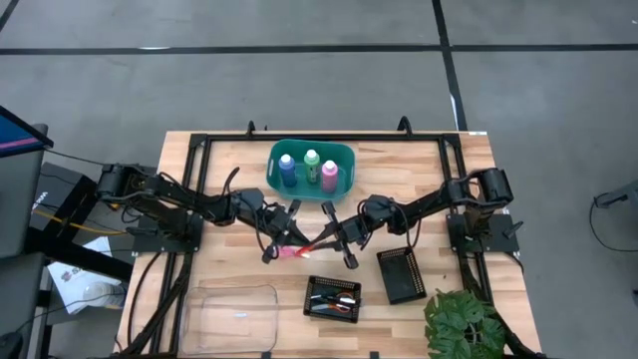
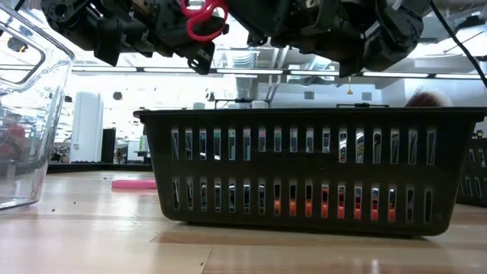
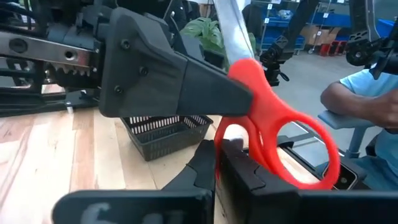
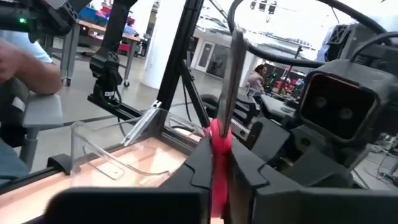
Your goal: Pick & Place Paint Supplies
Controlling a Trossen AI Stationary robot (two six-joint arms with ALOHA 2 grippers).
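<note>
Scissors, one red pair, sit grasped by both pincers, left and right, above three bottles.

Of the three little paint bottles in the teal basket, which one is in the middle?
The green bottle. It stands between the blue bottle and the pink bottle inside the teal basket, and it sits nearest the basket's far rim.

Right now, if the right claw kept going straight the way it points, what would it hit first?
Probably the left claw. The right claw points left across the table, both are shut on the red scissors between them, and the left one sits right behind. Heights look matched, though depth is uncertain.
</note>
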